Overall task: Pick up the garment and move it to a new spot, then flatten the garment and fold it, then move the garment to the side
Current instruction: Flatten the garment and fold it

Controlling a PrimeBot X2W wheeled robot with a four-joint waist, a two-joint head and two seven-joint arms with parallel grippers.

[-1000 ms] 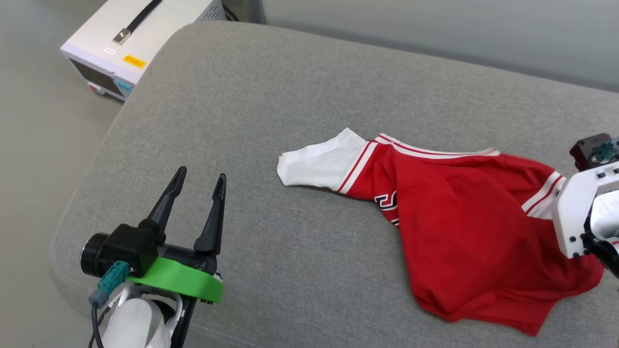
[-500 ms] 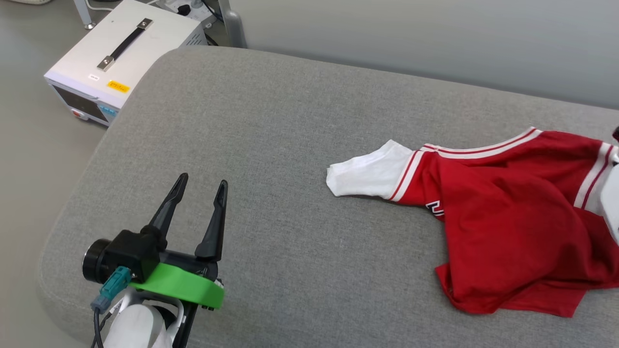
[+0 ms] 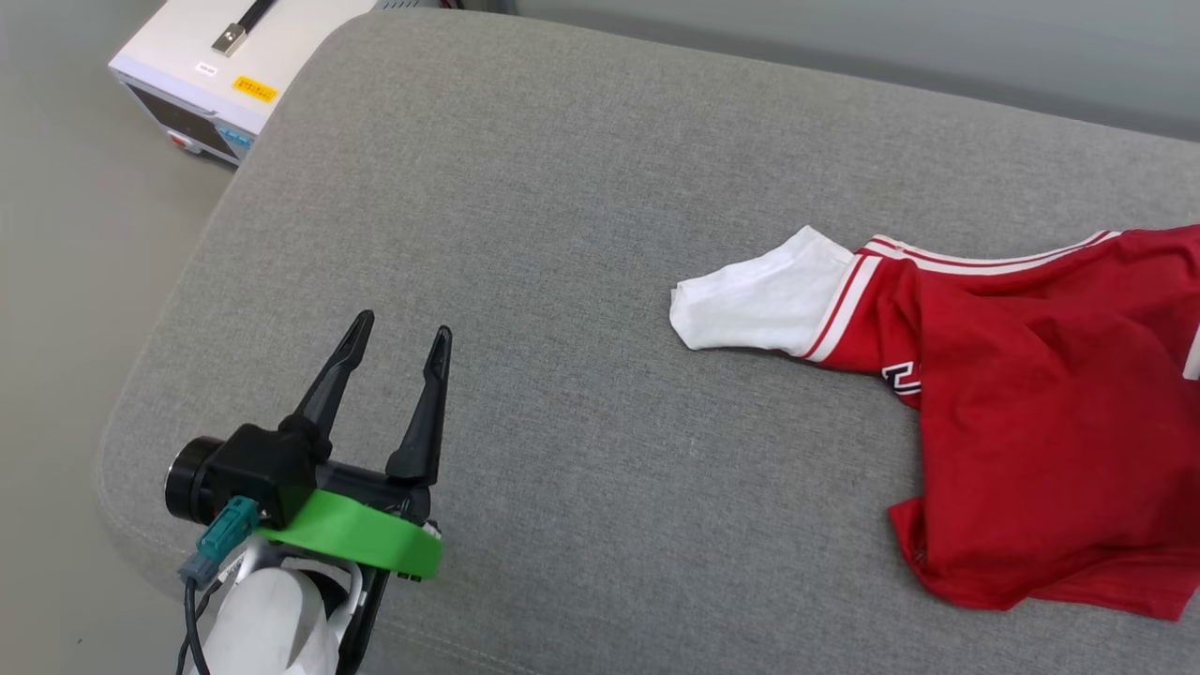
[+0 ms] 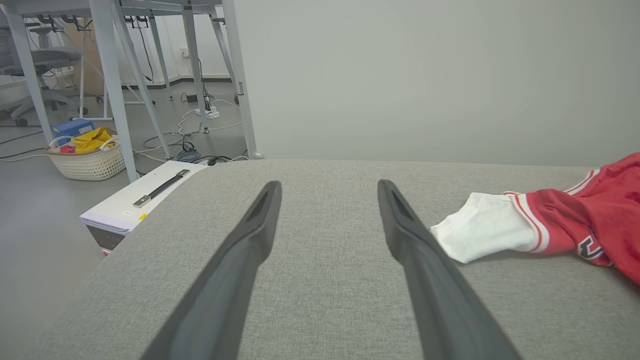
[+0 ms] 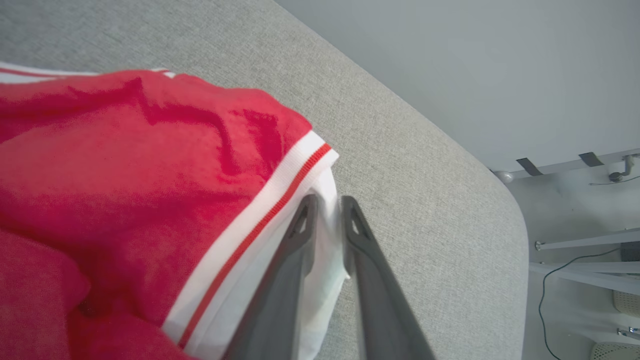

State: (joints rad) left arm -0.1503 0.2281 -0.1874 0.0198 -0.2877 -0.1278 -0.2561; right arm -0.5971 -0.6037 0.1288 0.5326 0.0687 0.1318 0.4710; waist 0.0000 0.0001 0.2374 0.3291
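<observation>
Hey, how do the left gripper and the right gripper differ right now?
The left gripper has its jaws spread wide; the right gripper has them nearly together. The left gripper holds nothing and hovers over bare grey cushion; the right gripper has the white sleeve of the garment between its fingers. Both have two long dark fingers.

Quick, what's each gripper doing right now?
Left gripper: open, holding nothing.
Right gripper: fingers nearly together at the white sleeve of the garment; whether it grips cannot be told.
</observation>
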